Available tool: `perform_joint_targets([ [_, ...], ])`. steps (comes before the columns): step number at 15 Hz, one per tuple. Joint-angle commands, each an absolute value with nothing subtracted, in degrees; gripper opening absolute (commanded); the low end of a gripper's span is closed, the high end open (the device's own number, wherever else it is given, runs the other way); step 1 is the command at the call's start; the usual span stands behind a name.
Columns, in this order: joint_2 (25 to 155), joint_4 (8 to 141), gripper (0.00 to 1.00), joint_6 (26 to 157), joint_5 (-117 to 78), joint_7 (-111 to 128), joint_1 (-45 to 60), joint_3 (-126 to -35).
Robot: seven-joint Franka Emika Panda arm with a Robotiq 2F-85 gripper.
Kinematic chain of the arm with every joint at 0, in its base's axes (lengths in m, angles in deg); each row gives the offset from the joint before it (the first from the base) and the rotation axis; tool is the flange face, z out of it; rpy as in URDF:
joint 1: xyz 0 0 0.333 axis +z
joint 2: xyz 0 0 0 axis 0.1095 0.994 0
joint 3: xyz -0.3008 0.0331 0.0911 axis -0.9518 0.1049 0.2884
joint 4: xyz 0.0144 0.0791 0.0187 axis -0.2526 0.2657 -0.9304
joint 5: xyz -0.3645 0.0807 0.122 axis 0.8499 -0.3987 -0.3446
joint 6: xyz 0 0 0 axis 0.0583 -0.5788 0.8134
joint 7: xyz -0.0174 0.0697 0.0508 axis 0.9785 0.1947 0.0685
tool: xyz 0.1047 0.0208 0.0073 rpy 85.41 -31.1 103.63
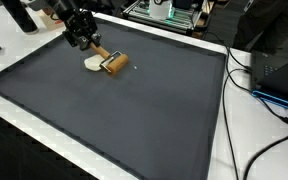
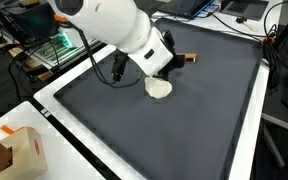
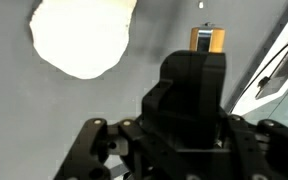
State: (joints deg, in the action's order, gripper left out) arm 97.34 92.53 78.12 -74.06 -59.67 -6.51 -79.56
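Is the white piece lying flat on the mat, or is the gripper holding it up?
Lying flat. The white piece spreads on the dark mat in the wrist view, apart from the gripper.

place: lab | cues: cables (image 1: 276, 99), electronics rack (image 1: 166, 10), cardboard box (image 2: 14, 152)

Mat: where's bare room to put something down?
Most of the mat is bare: everything between the roller and the near edge, and across to the table. Crowded only at the far corner, where pincer, white patch and roller sit together.
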Motion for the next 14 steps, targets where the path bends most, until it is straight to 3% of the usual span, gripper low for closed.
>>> perform_joint_targets([
  [1, 94.49, 93.01, 0.25, 78.29, -69.02, -57.09, -5.42, -80.35],
  [14, 87.38, 93.12, 0.25, 86.67, -38.25, -35.05, -1.38, -80.33],
])
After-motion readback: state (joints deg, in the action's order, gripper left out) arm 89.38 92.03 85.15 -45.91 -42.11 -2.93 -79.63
